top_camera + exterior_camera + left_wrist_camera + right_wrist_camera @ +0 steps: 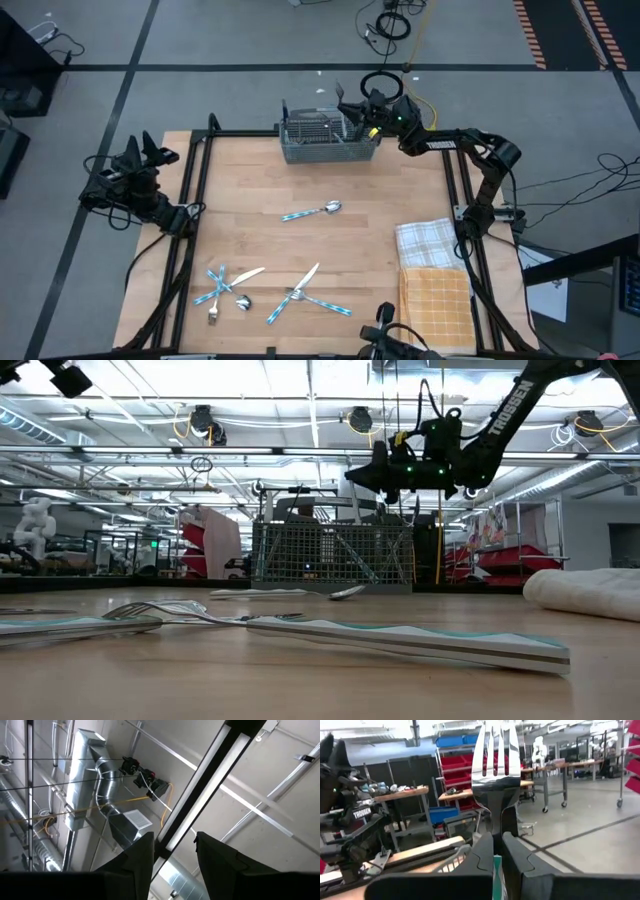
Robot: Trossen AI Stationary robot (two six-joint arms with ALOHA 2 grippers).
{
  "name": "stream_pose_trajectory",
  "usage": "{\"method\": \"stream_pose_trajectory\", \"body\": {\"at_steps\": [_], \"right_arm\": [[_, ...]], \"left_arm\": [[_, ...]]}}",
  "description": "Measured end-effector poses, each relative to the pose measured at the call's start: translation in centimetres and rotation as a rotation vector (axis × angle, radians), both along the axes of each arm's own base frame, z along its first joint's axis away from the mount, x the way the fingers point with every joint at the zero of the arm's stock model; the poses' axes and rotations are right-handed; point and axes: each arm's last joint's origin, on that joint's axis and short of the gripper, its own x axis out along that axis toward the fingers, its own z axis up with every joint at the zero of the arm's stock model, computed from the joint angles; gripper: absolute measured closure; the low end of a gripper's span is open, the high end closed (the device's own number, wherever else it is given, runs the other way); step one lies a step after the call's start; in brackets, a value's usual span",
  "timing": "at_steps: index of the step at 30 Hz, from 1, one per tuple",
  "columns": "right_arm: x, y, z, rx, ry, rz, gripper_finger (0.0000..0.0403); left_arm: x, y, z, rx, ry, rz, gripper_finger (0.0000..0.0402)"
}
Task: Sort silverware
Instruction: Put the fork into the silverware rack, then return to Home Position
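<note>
- Wooden table (350,240), workshop room beyond; wire caddy (328,140) at far edge, folded cloths (432,270) near right side.
- right gripper (352,112) hovers above the caddy's right end, fingers clamped on a fork (496,755); handle between the pads, tines pointing up.
- Key relation: caddy sits directly under the held fork, so the drop is likely straight down; fork's long axis runs crosswise to the fingers.
- Loose silverware: lone spoon (312,211) mid-table, pile (270,290) near front edge, well apart from caddy.
- left gripper (143,153) parked off the table's left edge, aimed at ceiling, fingers slightly apart, empty.
</note>
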Motion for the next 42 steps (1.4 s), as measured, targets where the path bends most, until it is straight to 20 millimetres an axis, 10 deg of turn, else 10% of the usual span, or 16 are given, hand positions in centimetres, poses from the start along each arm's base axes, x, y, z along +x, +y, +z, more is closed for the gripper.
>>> {"method": "stream_pose_trajectory", "body": {"at_steps": [25,42], "right_arm": [[0.0,0.1,-1.2,0.117,0.117,0.01,0.0245],[-3.6,5.4,9.8,0.015,-0.039,0.147,0.0237]], "left_arm": [[0.8,-0.1,-0.2,-0.023,0.097,-0.001,0.0249],[1.8,-0.3,-0.5,-0.054,0.192,-0.034,0.0249]]}}
